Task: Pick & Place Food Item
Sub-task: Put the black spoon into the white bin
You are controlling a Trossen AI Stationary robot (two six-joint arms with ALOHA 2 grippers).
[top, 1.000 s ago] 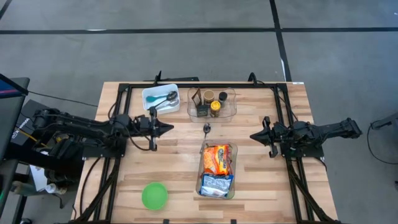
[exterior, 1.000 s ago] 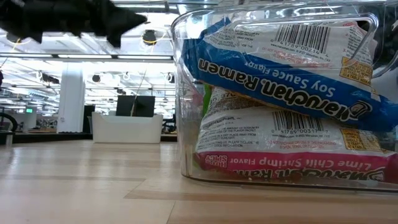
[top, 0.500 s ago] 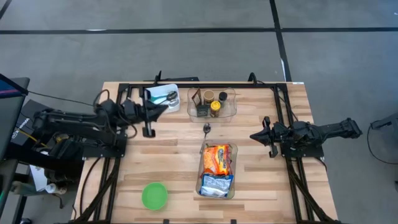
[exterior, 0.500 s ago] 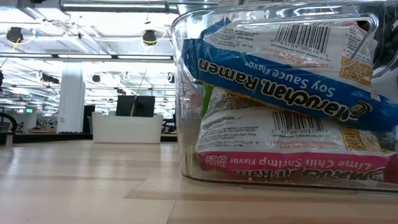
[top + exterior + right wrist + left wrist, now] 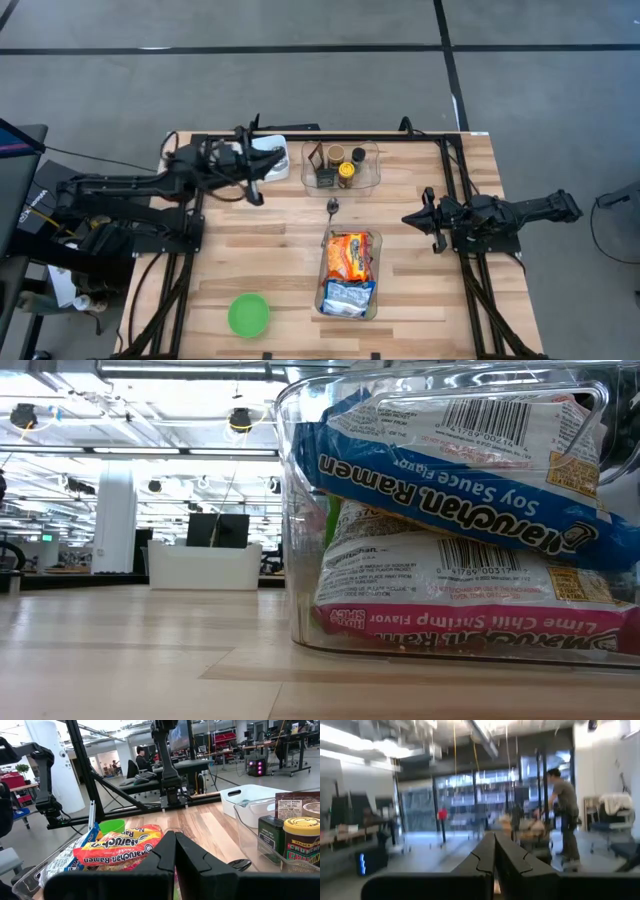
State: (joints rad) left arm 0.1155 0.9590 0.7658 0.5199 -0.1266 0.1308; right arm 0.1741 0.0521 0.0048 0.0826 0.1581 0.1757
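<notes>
A clear bin (image 5: 325,262) in the middle of the table holds ramen packets: an orange one (image 5: 347,255) on the far side and a blue one (image 5: 348,297) on the near side. In the low view the blue soy sauce packet (image 5: 450,470) lies on a lime chili shrimp packet (image 5: 450,600). My left gripper (image 5: 258,172) is shut and empty, raised over the table's far left by the white bin (image 5: 262,150); its wrist view (image 5: 495,836) looks level into the room. My right gripper (image 5: 408,217) is shut and empty, right of the ramen bin, pointing left; its wrist view (image 5: 175,835) shows the orange packet (image 5: 125,847).
A clear bin with jars and boxes (image 5: 341,165) stands at the far middle, and a dark spoon (image 5: 333,207) lies between it and the ramen bin. A green bowl (image 5: 248,314) sits at the near left. The white bin holds utensils. A person (image 5: 565,820) stands in the room beyond.
My left gripper has risen and gone toward the table's far edge, from the left middle of the table to over the white bin, tipping up until it points level. It has left the top of the low view. Its fingers stay shut.
</notes>
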